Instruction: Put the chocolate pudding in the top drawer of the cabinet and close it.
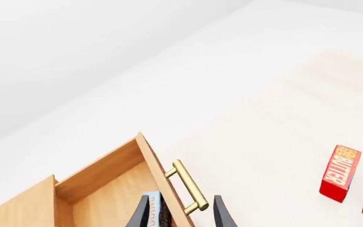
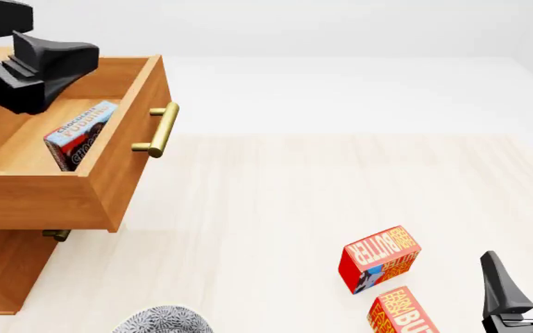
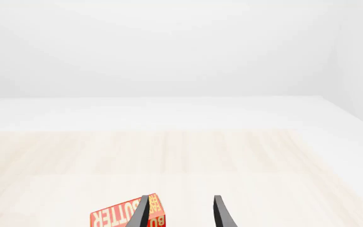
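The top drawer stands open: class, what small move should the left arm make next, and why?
Probably push the top drawer shut. The chocolate pudding already leans inside it, and the left gripper is open, high above the drawer.

Only lettering I can make out is on the boxes: the chocolate pudding (image 2: 81, 134) leaning inside the open top drawer (image 2: 109, 177) has orange "CHOCOLATE PUDDING" across its light blue top, though it's small and only partly legible. The red butter box (image 2: 379, 258) on the bench (image 2: 276, 208) says "BUTTER" in big yellow-orange letters with smaller print above that looks like "FARM", and the second butter box (image 2: 404, 313) at the front edge shows the same wording, cut off.
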Controlling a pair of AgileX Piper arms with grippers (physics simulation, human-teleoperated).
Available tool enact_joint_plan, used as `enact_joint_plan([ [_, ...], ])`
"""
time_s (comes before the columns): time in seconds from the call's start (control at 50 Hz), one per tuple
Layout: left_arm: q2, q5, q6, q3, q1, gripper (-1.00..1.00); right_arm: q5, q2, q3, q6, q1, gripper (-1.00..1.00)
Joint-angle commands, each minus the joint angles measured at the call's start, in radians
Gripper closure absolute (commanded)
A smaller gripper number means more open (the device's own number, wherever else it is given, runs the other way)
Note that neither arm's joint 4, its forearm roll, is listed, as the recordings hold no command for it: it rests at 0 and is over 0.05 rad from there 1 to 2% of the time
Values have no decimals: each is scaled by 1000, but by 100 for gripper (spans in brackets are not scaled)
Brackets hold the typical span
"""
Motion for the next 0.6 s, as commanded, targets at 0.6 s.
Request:
enact_joint_plan([
  [0.6,118,-111,-19,110,-211,-100,0,0,0,0,0,-100],
])
